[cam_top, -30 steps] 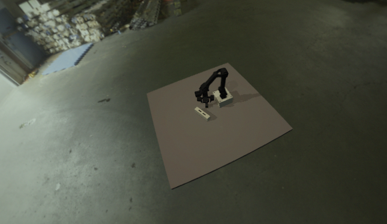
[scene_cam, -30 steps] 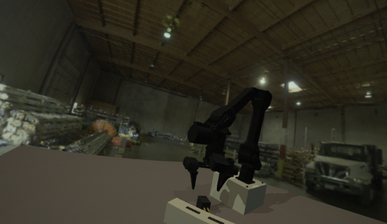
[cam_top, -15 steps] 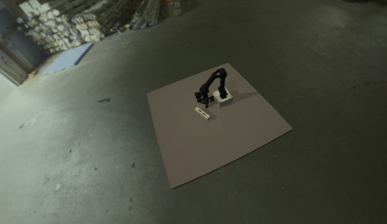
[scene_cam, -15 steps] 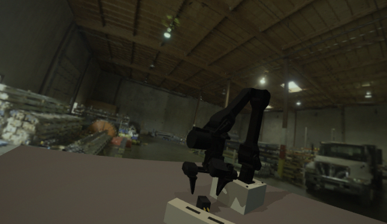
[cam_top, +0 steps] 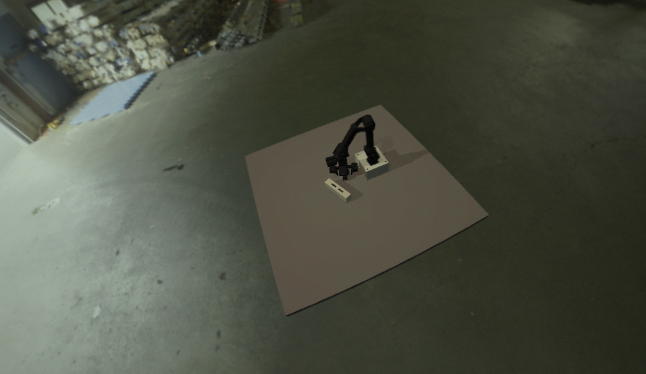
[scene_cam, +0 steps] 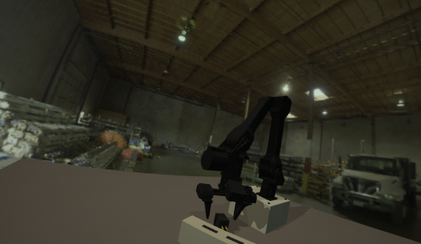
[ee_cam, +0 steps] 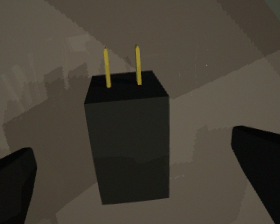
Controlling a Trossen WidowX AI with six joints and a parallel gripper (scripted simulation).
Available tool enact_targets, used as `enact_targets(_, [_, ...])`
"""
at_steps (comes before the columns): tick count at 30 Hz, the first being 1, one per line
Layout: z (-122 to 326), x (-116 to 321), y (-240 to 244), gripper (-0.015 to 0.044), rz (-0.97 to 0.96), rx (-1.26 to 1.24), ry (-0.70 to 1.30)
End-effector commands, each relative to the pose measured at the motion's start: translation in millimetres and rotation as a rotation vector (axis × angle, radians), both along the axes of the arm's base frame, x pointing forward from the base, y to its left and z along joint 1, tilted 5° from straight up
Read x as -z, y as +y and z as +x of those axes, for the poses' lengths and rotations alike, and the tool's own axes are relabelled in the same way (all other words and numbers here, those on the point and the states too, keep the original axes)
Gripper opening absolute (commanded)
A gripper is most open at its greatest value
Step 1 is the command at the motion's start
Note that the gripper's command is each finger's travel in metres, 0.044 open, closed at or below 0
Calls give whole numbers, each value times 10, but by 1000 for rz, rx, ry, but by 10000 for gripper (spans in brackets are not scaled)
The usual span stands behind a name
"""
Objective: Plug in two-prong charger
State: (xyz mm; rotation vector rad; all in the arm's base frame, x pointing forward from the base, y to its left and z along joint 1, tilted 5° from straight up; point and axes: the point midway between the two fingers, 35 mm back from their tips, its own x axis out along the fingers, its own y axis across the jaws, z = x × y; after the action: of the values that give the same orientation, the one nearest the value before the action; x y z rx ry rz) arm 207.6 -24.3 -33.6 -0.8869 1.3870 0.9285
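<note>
The black charger point(scene_cam: 221, 221) point(ee_cam: 132, 162) stands on the brown mat behind the power strip. Its two gold prongs point toward the strip in the exterior view and toward the top of the wrist view. My gripper point(scene_cam: 221, 218) point(ee_cam: 134, 148) is open and points down, with its fingertips apart on either side of the charger and slightly above it in the exterior view. Nothing is held. The cream power strip point(cam_top: 345, 196) point(scene_cam: 193, 229) has two dark outlet slots on its top. Its near end is cut off in the exterior view. The charger is hard to make out in the top view.
The white arm base point(cam_top: 376, 171) point(scene_cam: 277, 216) stands close behind the charger, to the right in the top and exterior views. The brown mat point(cam_top: 320, 265) point(scene_cam: 81, 202) extends around the strip and the base, with its edges visible in the top view.
</note>
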Motion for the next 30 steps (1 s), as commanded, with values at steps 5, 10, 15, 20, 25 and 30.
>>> enact_targets(5, [-13, 136, 5, 440, -4, 4, 3])
enact_targets(10, [-22, 215, 12, 440, -4, 4, 3])
enact_targets(15, [-17, 201, 17, 387, 0, 0, 2])
enact_targets(20, [-17, 201, 17, 256, 0, 0, 2])
enact_targets(25, [-17, 201, 17, 125, 0, 0, 2])
enact_targets(30, [-17, 201, 17, 92, 0, 0, 2])
